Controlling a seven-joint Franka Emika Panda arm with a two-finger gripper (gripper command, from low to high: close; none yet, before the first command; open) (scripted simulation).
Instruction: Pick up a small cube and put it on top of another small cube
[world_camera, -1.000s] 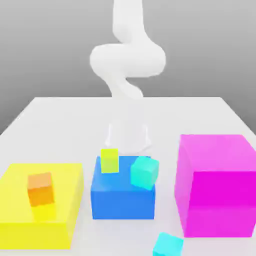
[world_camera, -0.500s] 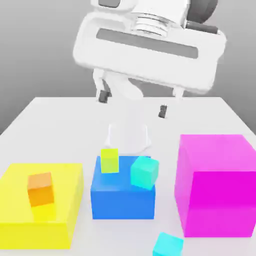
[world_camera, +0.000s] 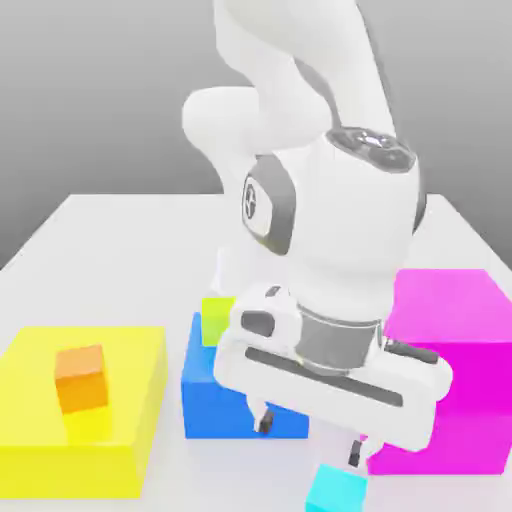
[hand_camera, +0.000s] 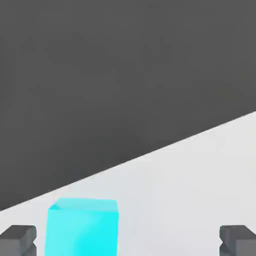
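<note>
**Open claw above the cyan cube, ready for a side-on pinch**

The claw (world_camera: 310, 440) hangs released, fingers wide apart and empty, just above the small cyan cube (world_camera: 336, 490). That cube sits on the white table (world_camera: 110, 250) at about six o'clock in the exterior view, near the front edge, just off the pink block (world_camera: 450, 400) and forward of the blue block (world_camera: 215, 400). In the hand view the cyan cube (hand_camera: 82, 227) lies between the fingertips (hand_camera: 17, 240), nearer one than the other.

It looks rigid, light and smooth-faced, so likely slippery. Best to centre the claw, then squeeze two opposite flat faces around mid-height, not the corners.
</note>
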